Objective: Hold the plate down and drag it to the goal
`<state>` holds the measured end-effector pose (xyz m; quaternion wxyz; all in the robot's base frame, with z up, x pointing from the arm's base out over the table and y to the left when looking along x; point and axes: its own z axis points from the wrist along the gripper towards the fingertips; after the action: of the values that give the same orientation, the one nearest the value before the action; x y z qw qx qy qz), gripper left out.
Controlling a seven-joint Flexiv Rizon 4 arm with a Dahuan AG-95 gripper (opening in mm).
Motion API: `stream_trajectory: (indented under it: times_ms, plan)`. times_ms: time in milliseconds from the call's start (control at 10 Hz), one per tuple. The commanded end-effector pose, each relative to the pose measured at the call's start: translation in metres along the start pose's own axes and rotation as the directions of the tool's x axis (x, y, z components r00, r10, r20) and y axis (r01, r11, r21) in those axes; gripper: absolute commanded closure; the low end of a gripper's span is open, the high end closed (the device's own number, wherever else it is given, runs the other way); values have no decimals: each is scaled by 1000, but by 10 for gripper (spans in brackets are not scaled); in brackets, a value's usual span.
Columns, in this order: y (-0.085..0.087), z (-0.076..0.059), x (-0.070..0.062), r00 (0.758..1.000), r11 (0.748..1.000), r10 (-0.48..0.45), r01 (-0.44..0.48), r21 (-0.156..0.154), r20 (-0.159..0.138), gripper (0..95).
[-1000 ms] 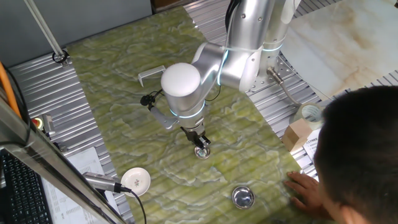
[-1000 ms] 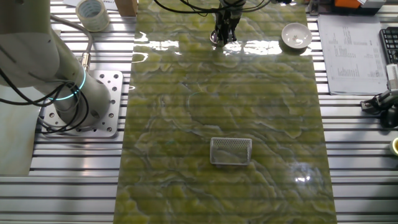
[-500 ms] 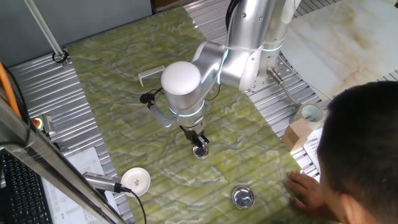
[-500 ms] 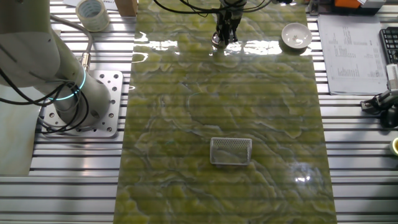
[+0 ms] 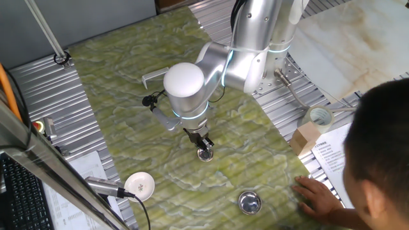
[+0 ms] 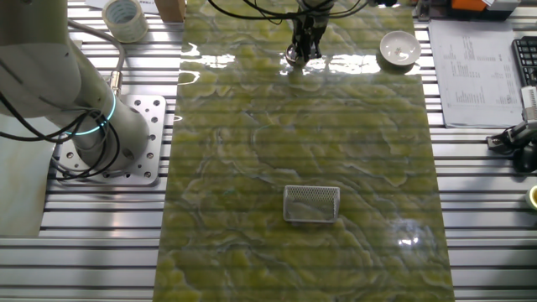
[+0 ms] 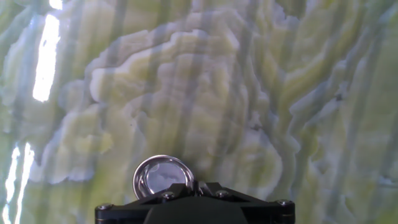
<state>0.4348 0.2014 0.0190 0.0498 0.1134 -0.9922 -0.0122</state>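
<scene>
The plate (image 5: pixel 205 155) is a small shiny round silver dish on the green marbled mat. It also shows at the top of the other fixed view (image 6: pixel 293 59) and at the bottom of the hand view (image 7: pixel 160 175). My gripper (image 5: pixel 203 147) points straight down, its fingers closed together, the tips pressing on the plate's far edge. In the hand view the gripper (image 7: pixel 196 185) covers the plate's lower rim. In the other fixed view the gripper (image 6: pixel 301 50) stands over the plate.
A larger metal bowl (image 5: pixel 249 202) sits near the mat's front edge by a person's hand (image 5: pixel 313 191). A white round disc (image 5: pixel 140 184) lies front left, also (image 6: pixel 398 48). A wire mesh basket (image 6: pixel 311 203) stands mid-mat. A tape roll (image 5: pixel 317 116) lies beside the mat.
The gripper and the plate under it have slid a little to the left across the mat. The person's head has moved to the right.
</scene>
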Motion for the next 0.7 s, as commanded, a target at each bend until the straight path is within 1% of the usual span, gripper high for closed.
stream_trajectory:
  times_ms: [100, 400, 700]
  plan:
    - [-7, -1, 1, 1000, 1000, -9, 9, -3, 1, 950]
    - [-14, -1, 3, 1000, 1000, -19, 19, -3, -1, 950]
    - [-15, 1, 3, 1000, 1000, -18, 18, 4, -3, 950]
